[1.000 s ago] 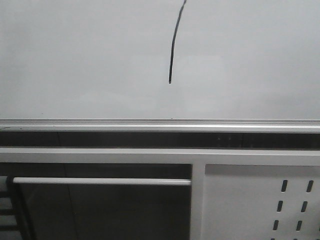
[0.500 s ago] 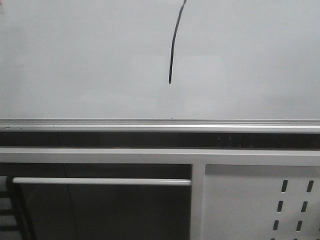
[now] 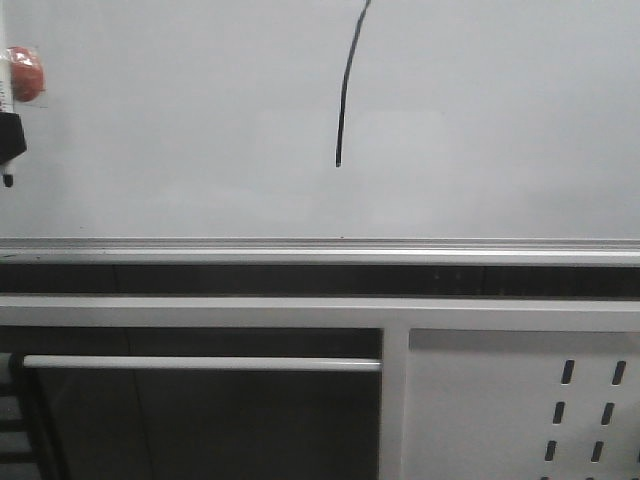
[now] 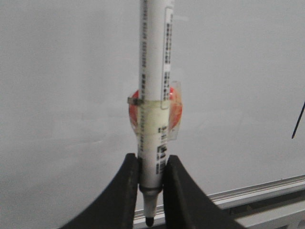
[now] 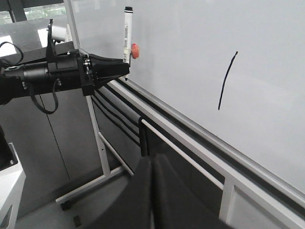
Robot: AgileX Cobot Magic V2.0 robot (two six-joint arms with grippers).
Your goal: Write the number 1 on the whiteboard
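The whiteboard (image 3: 480, 110) fills the upper front view, with a silver bottom rail. The number 1 (image 3: 346, 85) is a thin curved black stroke on it, reaching the top edge of the view; it also shows in the right wrist view (image 5: 227, 82) and at the edge of the left wrist view (image 4: 299, 120). My left gripper (image 4: 151, 164) is shut on a white marker pen (image 4: 153, 86) with a red round piece taped to it, tip down, close to the board left of the stroke. It shows at the far left in the front view (image 3: 10, 135). My right gripper (image 5: 151, 164) is shut and empty, away from the board.
Under the whiteboard runs a white frame with a horizontal bar (image 3: 200, 363) and a perforated grey metal panel (image 3: 530, 400) at the lower right. The stand's leg and foot (image 5: 102, 157) rest on the grey floor. My left arm (image 5: 47, 74) reaches across towards the board.
My left gripper with the marker pen has come into the front view at the far left edge. The stroke on the board is unchanged.
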